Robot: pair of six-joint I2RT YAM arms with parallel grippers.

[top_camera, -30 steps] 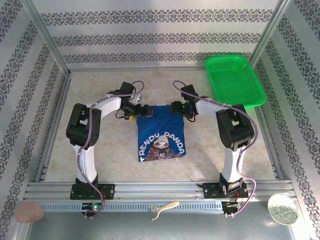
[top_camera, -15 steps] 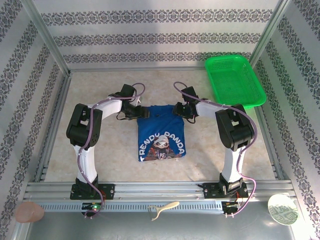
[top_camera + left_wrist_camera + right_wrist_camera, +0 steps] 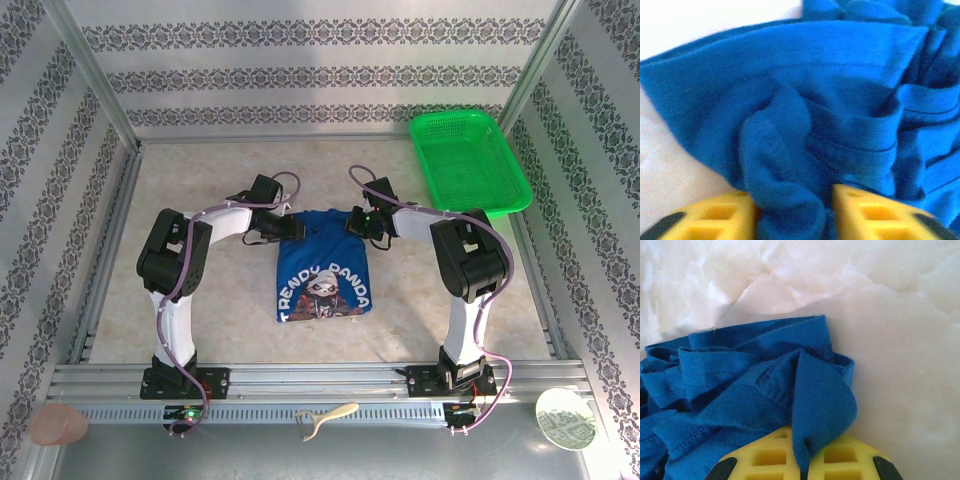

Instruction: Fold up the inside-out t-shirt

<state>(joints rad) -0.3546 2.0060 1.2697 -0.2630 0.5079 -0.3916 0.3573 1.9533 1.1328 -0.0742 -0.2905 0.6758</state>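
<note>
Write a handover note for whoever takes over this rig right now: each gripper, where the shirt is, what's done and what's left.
Left gripper: jaws closing around a bunched fold at the far left corner of the t-shirt.
Right gripper: jaws shut on a thin fold at the far right corner.
The t-shirt lies on the table between the arms, print up.
Done: far right corner gripped.
Left: probably lift and bring the far edge toward the near one.
</note>
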